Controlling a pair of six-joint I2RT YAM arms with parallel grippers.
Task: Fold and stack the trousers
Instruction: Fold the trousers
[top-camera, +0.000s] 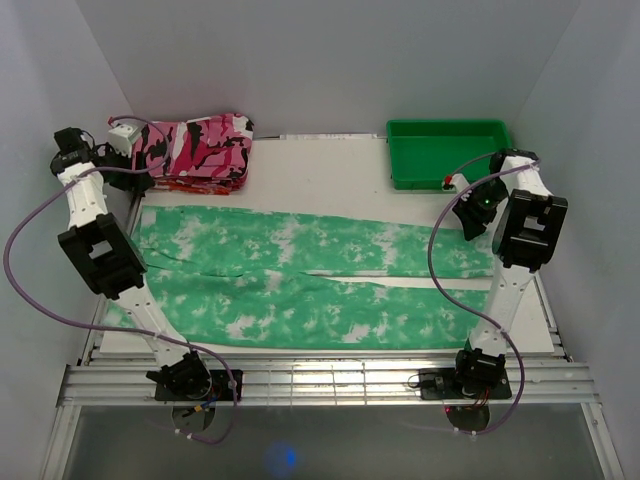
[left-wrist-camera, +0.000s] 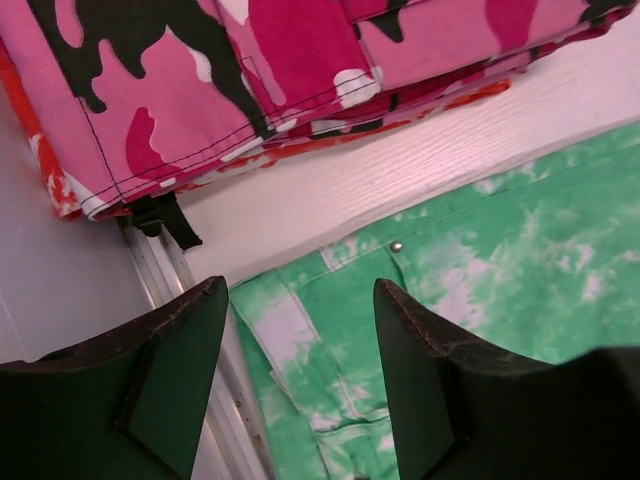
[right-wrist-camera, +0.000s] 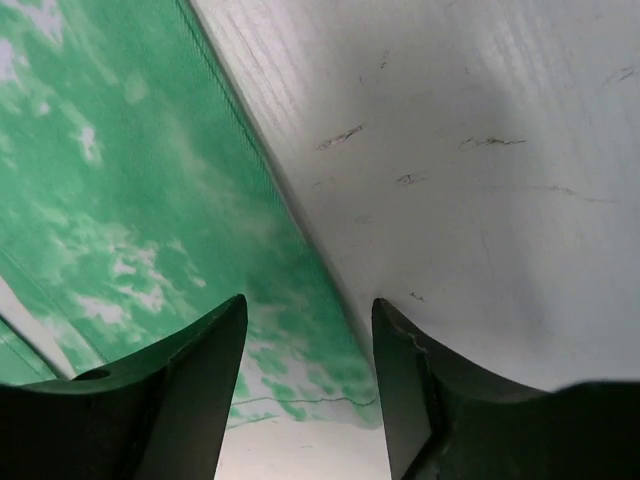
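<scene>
The trousers (top-camera: 300, 280) lie spread flat across the table, bright green with white blotches, waist to the left and leg ends to the right. My left gripper (top-camera: 138, 182) hovers open over the waistband's far corner (left-wrist-camera: 330, 330), and its fingers (left-wrist-camera: 185, 340) hold nothing. Over the far leg's hem (right-wrist-camera: 300, 390) hangs my right gripper (top-camera: 470, 215), also open, with only cloth and bare table showing between its fingers (right-wrist-camera: 405, 370). Neither gripper touches the cloth.
A folded pink, black and white camouflage cloth (top-camera: 200, 150) sits at the back left, just beyond the waistband (left-wrist-camera: 250, 80). A green plastic tray (top-camera: 447, 150) stands at the back right. White walls close in both sides. The table's metal rail (left-wrist-camera: 160, 270) runs along the left edge.
</scene>
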